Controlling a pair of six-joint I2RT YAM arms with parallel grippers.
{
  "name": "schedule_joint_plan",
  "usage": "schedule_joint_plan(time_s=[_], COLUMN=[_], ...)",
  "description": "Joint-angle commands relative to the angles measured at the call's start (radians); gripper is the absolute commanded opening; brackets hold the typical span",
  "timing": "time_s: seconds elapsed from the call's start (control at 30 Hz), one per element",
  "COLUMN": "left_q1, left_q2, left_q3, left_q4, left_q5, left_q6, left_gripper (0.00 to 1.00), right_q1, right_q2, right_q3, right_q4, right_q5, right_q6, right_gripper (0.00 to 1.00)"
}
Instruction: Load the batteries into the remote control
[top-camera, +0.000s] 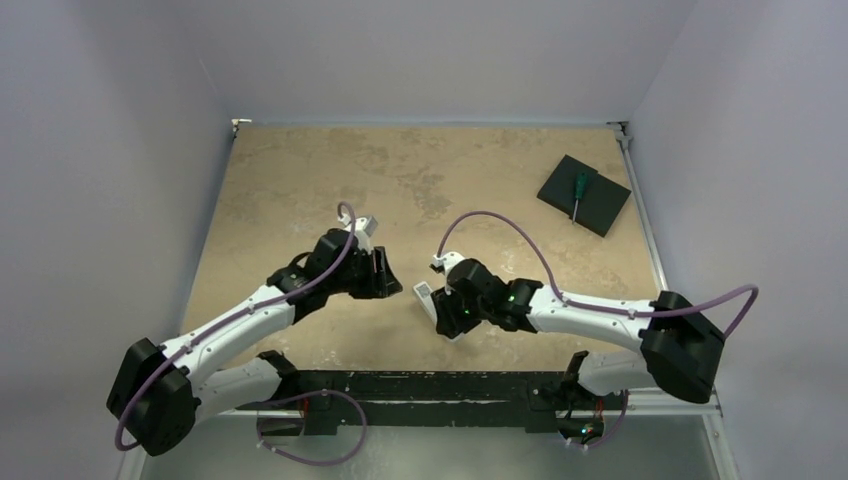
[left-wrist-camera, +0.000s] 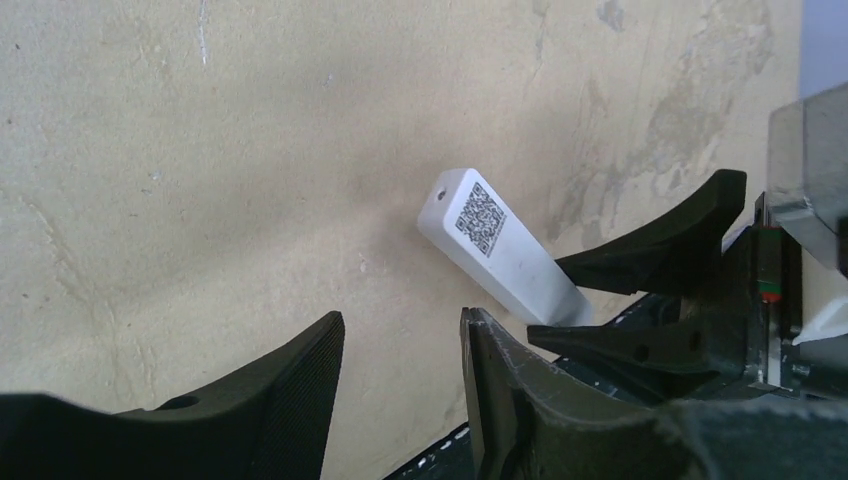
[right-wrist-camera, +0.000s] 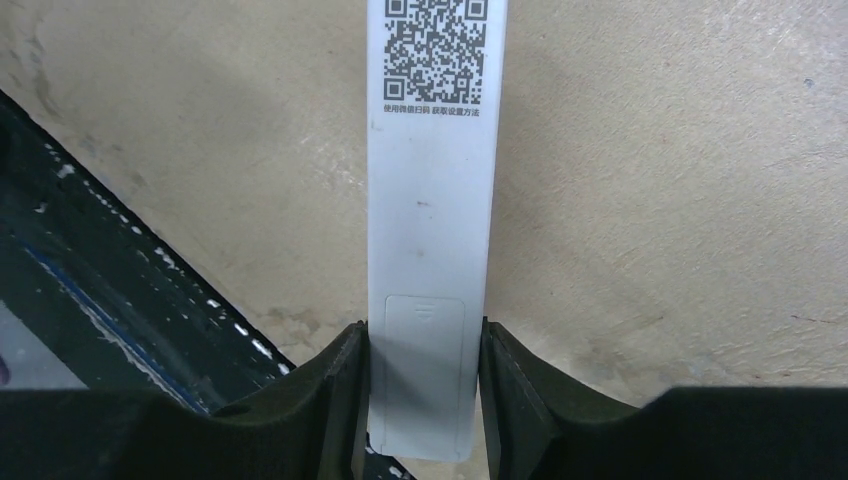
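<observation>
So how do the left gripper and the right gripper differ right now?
The right gripper is shut on the remote control, clamping its battery-cover end. The left gripper holds nothing, its fingers apart over bare table. The right gripper holds the remote back side up with its QR end sticking out. The left gripper only faces that end, with a gap between. Both have black fingers and face each other mid-table.

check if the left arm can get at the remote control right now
Probably yes. The remote control sticks out free of the right gripper, which is shut on its battery cover end. The left gripper is open close by, and nothing lies between it and the free end.
</observation>
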Motion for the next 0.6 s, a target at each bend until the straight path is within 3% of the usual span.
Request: schedule_joint_plan(time_s=[0.0,0.27,0.57], left_q1=[0.104,0.130,0.150], left_q2=[-0.031,-0.049,-0.036], left_q3=[-0.071,-0.121,-0.142], left_q4=[0.201,0.365,0.476], left_q5=[0.243,0.344,0.451], left_q6=[-0.042,-0.075,-0.117], left_gripper=[0.48,0.60,0.66], right_q1=[-0.005,-0.088,-0.253], right_q2=[-0.068,-0.129,-0.204], right_q3=[-0.025,-0.067,-0.135], right_q4=[0.084,0.175,0.340], right_q5=[-0.026,-0.160,-0.454], right_q6=[0.065,0.082,0.127], right_gripper=[0.16,0.16,0.14])
